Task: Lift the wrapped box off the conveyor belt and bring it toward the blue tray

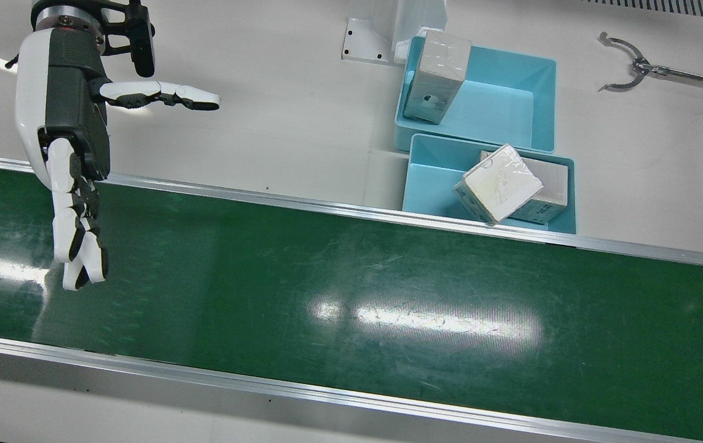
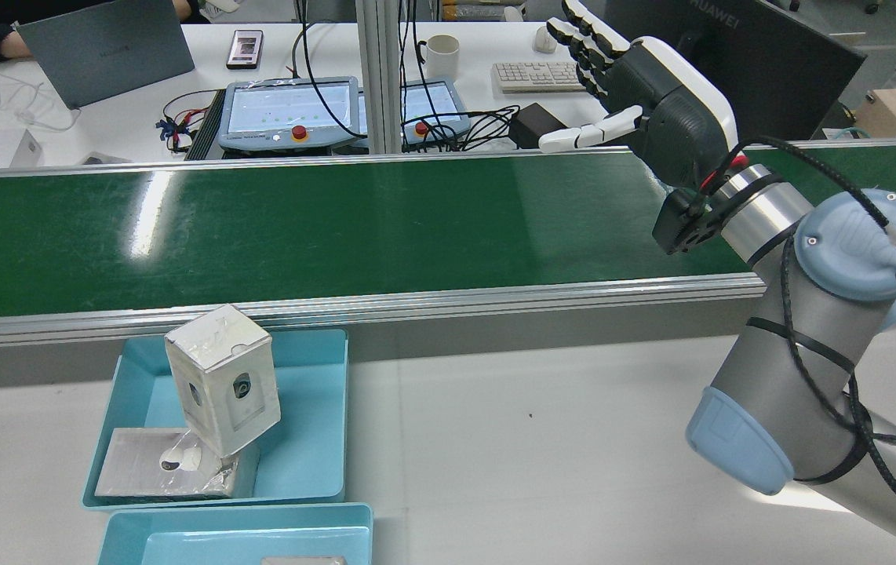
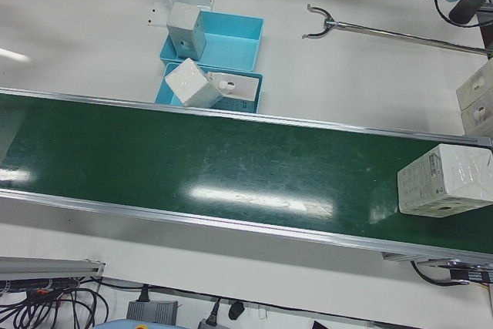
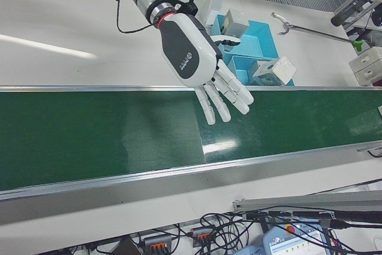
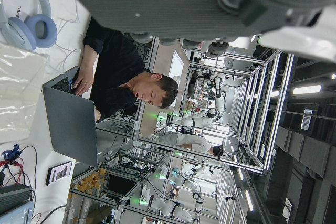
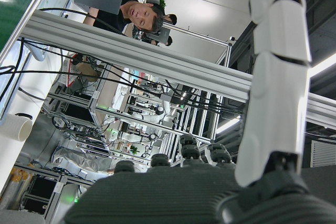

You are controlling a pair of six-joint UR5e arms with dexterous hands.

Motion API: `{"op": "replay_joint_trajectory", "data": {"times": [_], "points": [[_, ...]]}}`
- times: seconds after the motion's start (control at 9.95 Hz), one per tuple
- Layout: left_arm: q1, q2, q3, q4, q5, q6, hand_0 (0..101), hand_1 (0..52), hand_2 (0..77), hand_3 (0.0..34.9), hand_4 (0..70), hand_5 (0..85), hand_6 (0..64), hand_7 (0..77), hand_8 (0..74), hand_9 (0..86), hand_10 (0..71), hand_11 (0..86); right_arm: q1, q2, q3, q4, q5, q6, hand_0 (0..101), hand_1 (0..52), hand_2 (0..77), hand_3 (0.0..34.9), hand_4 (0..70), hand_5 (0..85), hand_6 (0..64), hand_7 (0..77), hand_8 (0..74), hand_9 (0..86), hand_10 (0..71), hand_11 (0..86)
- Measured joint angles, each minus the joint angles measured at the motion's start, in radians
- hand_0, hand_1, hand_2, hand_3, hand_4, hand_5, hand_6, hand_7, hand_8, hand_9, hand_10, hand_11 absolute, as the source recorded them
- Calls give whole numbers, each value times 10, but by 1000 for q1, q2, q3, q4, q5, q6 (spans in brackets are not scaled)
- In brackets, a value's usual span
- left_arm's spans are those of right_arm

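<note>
wrapped box (image 3: 445, 180) sat untouched at far end of conveyor belt (image 3: 231, 167), well apart from right hand (image 1: 68, 141), which hovered over other end, fingers spread, holding nothing. left hand only glimpsed in own camera, finger state unclear. pickup and carry to blue tray (image 1: 530, 80) not started.

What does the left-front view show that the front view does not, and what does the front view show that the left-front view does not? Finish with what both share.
Of the two, only the left-front view shows a wrapped box lying on the conveyor belt, near its end. Of the two, only the front view shows the right robot hand, open, above the belt's other end. Both show two blue trays holding wrapped boxes, and a metal claw tool on the table.
</note>
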Motion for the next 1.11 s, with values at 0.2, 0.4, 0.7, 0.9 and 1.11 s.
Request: {"op": "replay_joint_trajectory", "data": {"times": [0.2,0.4,0.7,0.9,1.11], "points": [[0,0,0,0,0,0,0,0,11,0,0,11,0,0,0,0,5,0,14,-6,3,0,-8,9,469,153,142,107,16,33,0,55,0,16,0,11],[0,0,0,0,0,0,0,0,5,0,0,11,0,0,0,0,5,0,17,-36,6,-1,-11,20,469,153,153,88,11,49,0,55,0,16,0,11],[0,0,0,0,0,0,0,0,5,0,0,11,0,5,0,0,0,0,26,-102,-5,12,-25,38,469,153,131,48,0,38,0,11,0,16,0,11],[0,0,0,0,0,0,0,0,5,0,0,11,0,5,0,0,0,0,38,-110,-14,15,-29,56,462,125,98,0,0,27,0,5,0,16,0,11],[0,0,0,0,0,0,0,0,5,0,0,11,0,0,0,0,5,0,43,-110,-18,16,-28,73,403,82,60,0,0,27,0,5,0,16,0,11]]}}
